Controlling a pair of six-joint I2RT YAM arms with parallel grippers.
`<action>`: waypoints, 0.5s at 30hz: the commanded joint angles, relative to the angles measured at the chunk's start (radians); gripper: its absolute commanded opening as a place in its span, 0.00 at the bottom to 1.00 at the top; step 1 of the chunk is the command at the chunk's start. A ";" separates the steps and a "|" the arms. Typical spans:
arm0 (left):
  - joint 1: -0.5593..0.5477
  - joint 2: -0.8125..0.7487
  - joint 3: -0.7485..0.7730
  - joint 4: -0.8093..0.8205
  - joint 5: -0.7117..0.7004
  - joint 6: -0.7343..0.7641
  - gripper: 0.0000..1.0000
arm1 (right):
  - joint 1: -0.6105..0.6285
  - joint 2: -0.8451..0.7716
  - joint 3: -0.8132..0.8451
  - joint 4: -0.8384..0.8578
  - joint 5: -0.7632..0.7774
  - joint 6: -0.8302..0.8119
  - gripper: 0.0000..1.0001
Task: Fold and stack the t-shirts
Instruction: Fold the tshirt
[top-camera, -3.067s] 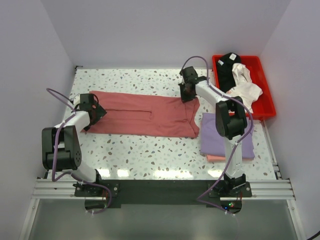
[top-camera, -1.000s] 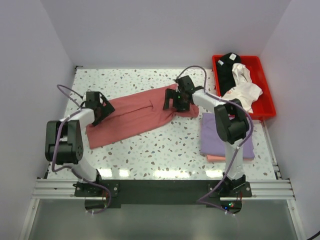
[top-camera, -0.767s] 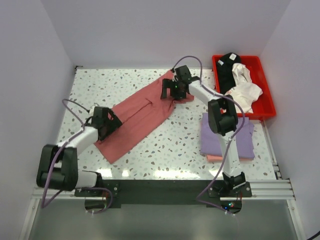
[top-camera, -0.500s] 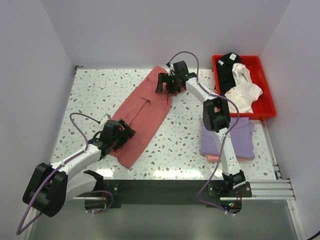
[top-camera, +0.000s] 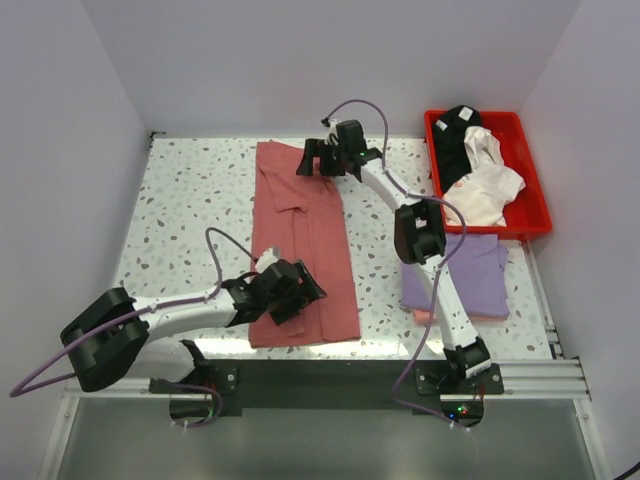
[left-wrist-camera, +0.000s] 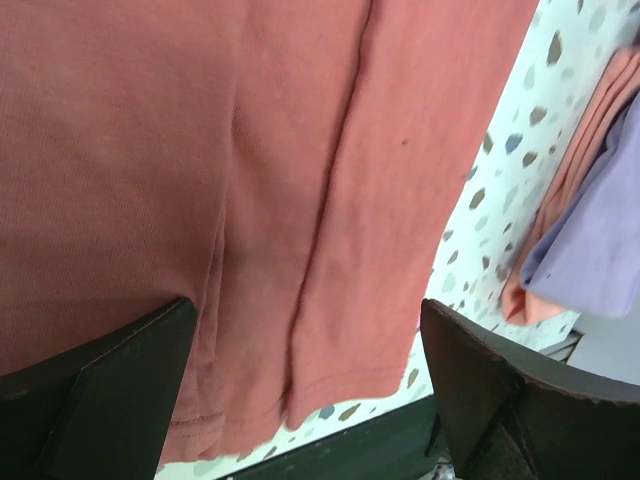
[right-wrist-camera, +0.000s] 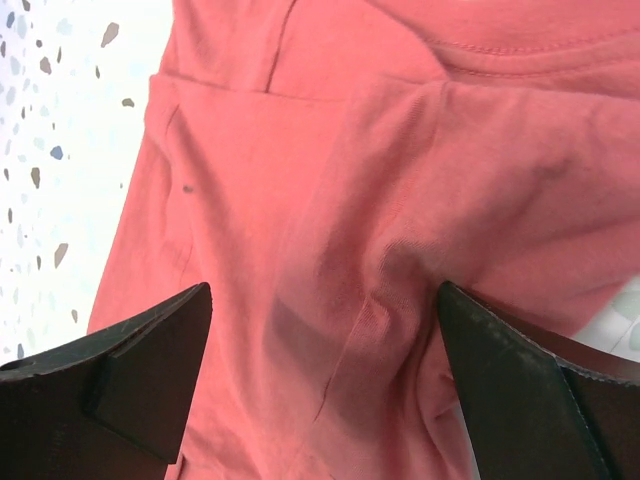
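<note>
A dusty red cotton t-shirt (top-camera: 305, 240), folded lengthwise into a long narrow band, lies flat on the white speckled table (top-camera: 200, 190). In the overhead view it runs from the upper centre down to the lower centre, its lower end near the table's bottom edge.

The left gripper (top-camera: 290, 297) sits over the band's lower end. In the left wrist view this gripper (left-wrist-camera: 305, 330) has its two black fingers (left-wrist-camera: 90, 390) spread wide at the bottom corners, with the red cloth (left-wrist-camera: 300, 150) lying loose between them, its hem and lengthwise creases showing. Nothing is pinched.

The right gripper (top-camera: 318, 160) is at the band's upper end. In the right wrist view it (right-wrist-camera: 325, 300) is likewise splayed apart, fingers (right-wrist-camera: 130, 360) at the bottom corners. The red cloth (right-wrist-camera: 300, 180) puckers slightly between them, but no fold is clamped.

At the upper right of the overhead view stands a red rectangular plastic tray (top-camera: 508, 135). It holds a crumpled black shirt (top-camera: 455, 135) at its upper left and a crumpled white shirt (top-camera: 485, 180) spread across its middle and lower part, one edge draped over the tray's lower left rim.

Just below the tray, at centre right, a folded lavender shirt (top-camera: 470, 275) rests on top of a folded pale pink shirt (top-camera: 430, 316), whose edge peeks out at the lower left. Both show at the right edge of the left wrist view, lavender (left-wrist-camera: 600, 250) over pink (left-wrist-camera: 552, 230). This stack lies near the red band without touching it.
</note>
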 joint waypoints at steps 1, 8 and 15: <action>-0.067 0.023 0.059 -0.178 -0.056 -0.011 1.00 | 0.003 -0.009 0.036 -0.054 0.066 -0.040 0.99; -0.086 -0.055 0.243 -0.330 -0.156 0.111 1.00 | 0.008 -0.260 -0.068 -0.144 0.160 -0.140 0.99; -0.087 -0.165 0.276 -0.662 -0.242 0.112 1.00 | 0.012 -0.623 -0.402 -0.248 0.294 -0.164 0.99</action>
